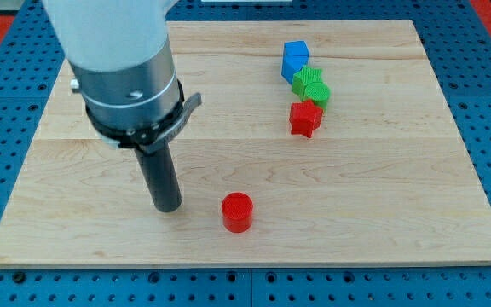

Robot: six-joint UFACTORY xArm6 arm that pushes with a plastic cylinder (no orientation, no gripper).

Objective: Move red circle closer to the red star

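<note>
Looking at the job: it seems not started, as the red circle (237,212) sits well apart from the red star (305,119).
Red circle: near the view's bottom, by itself on the tabletop (382,196).
Red star: up toward the view's right, touching a green block (312,86), with a blue block (295,59) above that.
My tip (168,207): just beside the red circle, on the view's left, not touching it.
Jaws: none here, only a rod.
Left to do: push the circle up and to the view's right, I think.
</note>
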